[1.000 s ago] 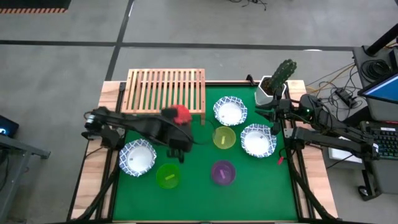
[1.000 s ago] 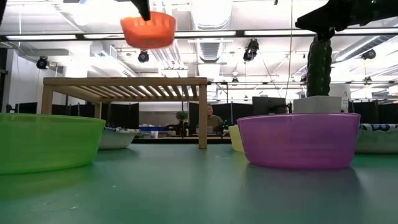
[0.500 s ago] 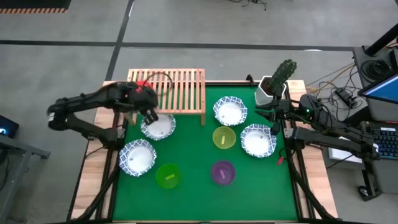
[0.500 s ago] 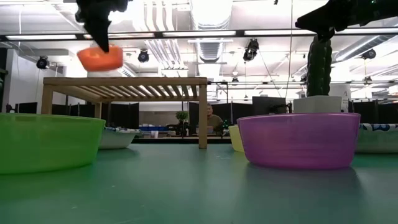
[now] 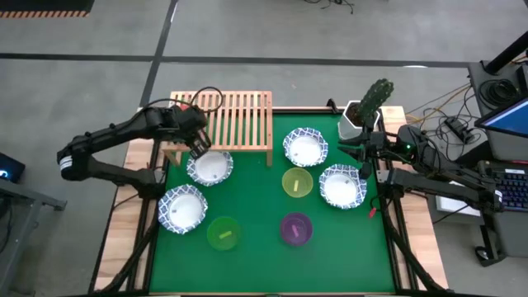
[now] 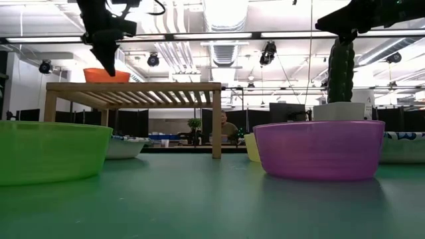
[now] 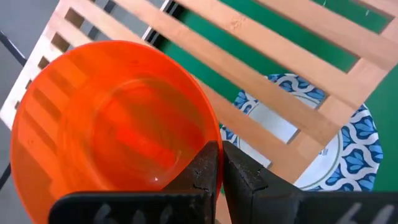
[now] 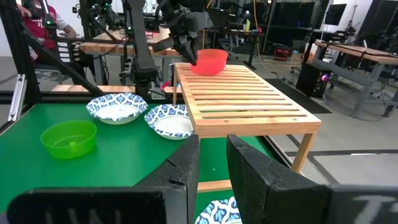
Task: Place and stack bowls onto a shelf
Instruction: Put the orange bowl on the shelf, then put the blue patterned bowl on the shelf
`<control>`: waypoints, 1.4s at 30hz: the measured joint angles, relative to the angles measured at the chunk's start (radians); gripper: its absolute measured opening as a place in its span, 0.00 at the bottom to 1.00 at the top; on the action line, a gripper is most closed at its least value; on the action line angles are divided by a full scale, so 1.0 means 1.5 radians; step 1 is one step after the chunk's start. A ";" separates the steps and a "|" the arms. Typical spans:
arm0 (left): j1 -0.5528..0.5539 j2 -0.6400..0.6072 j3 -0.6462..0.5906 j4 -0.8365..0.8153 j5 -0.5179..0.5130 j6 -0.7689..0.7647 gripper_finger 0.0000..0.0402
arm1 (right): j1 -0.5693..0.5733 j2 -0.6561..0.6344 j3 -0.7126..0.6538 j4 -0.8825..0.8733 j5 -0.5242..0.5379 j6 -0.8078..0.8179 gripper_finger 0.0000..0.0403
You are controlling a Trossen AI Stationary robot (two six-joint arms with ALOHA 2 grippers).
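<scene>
Red bowl point(image 7: 112, 118), gripped in the left gripper point(image 7: 219, 163) jaws, is being lowered onto the shelf point(image 5: 235, 115).

This is a robotics lab or workshop in a large open industrial hall. The low view shows a high ceiling with long fluorescent light strips point(image 6: 226, 34) and exposed silver ducts point(image 6: 189, 56). The floor is bare grey concrete point(image 5: 82, 33) marked with dark lines. Past the right edge of the green-topped counter point(image 5: 264, 264) lie tangled cables point(image 5: 450, 128) and a black keyboard point(image 5: 516, 190). Wooden workbenches point(image 8: 348, 53) and dark metal frames point(image 8: 18, 56) stand beyond, with a person in a red top point(image 8: 43, 22) in the background.
</scene>
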State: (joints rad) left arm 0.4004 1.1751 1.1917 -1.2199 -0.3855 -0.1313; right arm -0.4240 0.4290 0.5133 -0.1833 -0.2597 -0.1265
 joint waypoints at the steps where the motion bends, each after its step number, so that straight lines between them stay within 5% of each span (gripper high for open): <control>1: 0.000 0.006 0.004 0.001 0.000 0.005 0.00 | 0.000 0.000 0.000 0.000 0.000 -0.001 0.17; 7: 0.001 0.040 0.035 0.004 -0.020 0.037 0.07 | 0.000 0.000 -0.001 0.000 0.000 -0.003 0.17; 20: 0.002 0.045 0.070 -0.001 -0.051 0.037 0.42 | 0.000 0.000 -0.001 -0.001 0.000 -0.004 0.17; 26: -0.029 0.037 0.116 0.000 0.027 -0.030 0.49 | 0.000 0.000 -0.001 0.000 0.000 -0.004 0.17; 36: -0.226 0.047 0.092 0.020 0.051 -0.163 0.48 | 0.000 0.000 -0.001 0.000 0.000 -0.004 0.17; 42: -0.381 0.067 0.006 0.110 -0.006 -0.240 0.48 | 0.000 0.000 -0.001 0.000 0.000 -0.004 0.17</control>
State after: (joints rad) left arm -0.1714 1.2753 1.2011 -1.0556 -0.3943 -0.4913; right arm -0.4240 0.4290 0.5114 -0.1837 -0.2596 -0.1318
